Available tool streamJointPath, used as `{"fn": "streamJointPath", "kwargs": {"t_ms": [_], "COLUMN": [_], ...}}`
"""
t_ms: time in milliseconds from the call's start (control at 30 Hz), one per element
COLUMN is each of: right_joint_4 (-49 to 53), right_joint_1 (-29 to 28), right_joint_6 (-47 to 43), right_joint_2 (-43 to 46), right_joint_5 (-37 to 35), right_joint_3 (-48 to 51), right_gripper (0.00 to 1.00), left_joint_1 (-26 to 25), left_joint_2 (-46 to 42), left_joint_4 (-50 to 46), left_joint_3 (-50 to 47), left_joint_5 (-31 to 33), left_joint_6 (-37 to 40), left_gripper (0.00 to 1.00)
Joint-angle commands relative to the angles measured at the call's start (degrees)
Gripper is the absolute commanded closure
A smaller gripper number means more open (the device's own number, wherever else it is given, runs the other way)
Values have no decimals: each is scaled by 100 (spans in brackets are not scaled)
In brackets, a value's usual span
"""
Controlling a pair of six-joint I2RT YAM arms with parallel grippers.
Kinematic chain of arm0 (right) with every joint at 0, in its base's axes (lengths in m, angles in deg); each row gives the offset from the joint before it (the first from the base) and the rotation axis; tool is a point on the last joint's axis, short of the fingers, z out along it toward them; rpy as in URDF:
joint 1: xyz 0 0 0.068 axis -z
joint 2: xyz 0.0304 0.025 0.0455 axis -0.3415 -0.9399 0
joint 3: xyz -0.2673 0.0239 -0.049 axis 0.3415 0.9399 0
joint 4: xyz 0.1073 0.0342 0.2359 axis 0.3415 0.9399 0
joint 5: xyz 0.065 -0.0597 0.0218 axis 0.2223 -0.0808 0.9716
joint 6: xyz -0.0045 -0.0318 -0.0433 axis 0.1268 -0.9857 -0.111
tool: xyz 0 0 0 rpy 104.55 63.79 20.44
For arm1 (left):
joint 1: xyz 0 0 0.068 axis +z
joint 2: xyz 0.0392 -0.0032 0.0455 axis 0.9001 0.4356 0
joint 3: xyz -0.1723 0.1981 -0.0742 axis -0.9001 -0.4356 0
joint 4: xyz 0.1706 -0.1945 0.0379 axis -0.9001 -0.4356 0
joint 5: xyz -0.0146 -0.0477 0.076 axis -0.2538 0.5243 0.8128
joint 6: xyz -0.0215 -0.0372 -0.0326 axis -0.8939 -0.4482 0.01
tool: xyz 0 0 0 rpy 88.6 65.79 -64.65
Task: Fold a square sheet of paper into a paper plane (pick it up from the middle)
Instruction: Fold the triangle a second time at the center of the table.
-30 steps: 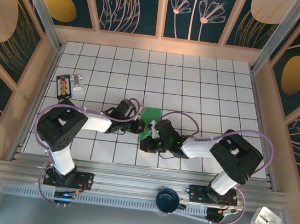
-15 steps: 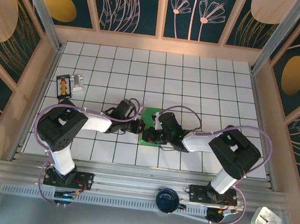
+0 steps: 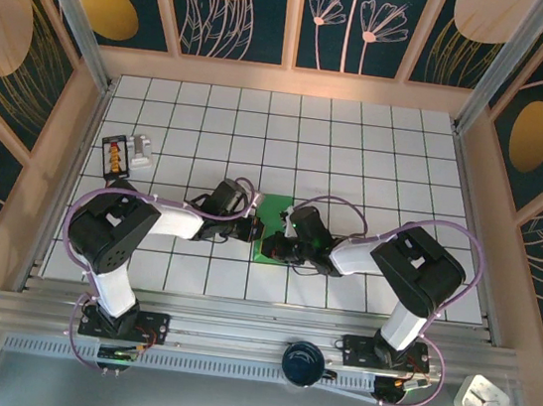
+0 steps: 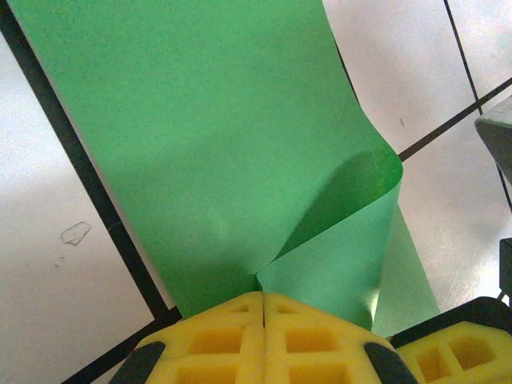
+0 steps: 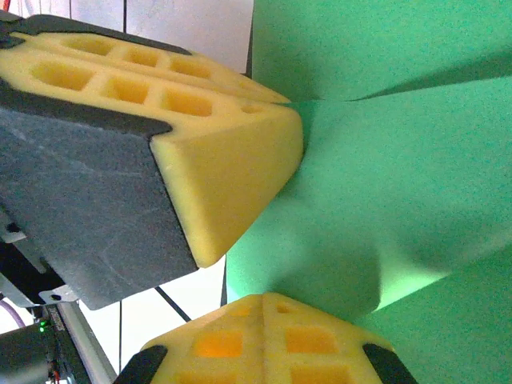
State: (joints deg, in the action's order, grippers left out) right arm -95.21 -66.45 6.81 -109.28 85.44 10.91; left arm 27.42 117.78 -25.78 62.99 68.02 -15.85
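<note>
Top external view: green sheet lies mid-table on the white tiles, between the 2 arms and nearer the front edge than the back. Left gripper comes at it from the left, right gripper from the right. Both heads meet over the sheet's near part, just beside each other.

Left wrist cam: own yellow pads are pressed together, no gap, w/ the paper's edge nipped where they meet. From that nip a flap rises & curls over to the right in a soft bend, not a sharp crease. Rest of the sheet lies flat on the tiles beyond.

Right wrist cam: its pads are also closed tight on the paper, at the bottom of frame. The left gripper's foam block sits just above-left. Paper between the two humps up.

Step, as I read it: an early fold. No dart shape yet & no clean crease to be seen.

Next move prob. needs both pinches carried together so the flap's edge lands square on the opposite edge, then a press along the bend to set the crease. Risk: w/ grips this close, the paper may buckle or skew.
</note>
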Motion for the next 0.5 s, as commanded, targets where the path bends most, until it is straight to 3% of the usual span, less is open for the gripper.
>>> {"fn": "streamJointPath", "kwargs": {"t_ms": [0, 467], "right_joint_4": [403, -13], "right_joint_1": [5, 198], "right_joint_6": [84, 25], "right_joint_2": [-48, 378], "right_joint_5": [-171, 198], "right_joint_3": [212, -67], "right_gripper": [100, 98], "left_joint_1": [6, 4], "left_joint_2": [453, 523], "left_joint_4": [-811, -819], "left_joint_3": [-74, -144], "left_joint_5": [527, 588], "left_joint_6": [93, 177], "left_gripper": [100, 100]}}
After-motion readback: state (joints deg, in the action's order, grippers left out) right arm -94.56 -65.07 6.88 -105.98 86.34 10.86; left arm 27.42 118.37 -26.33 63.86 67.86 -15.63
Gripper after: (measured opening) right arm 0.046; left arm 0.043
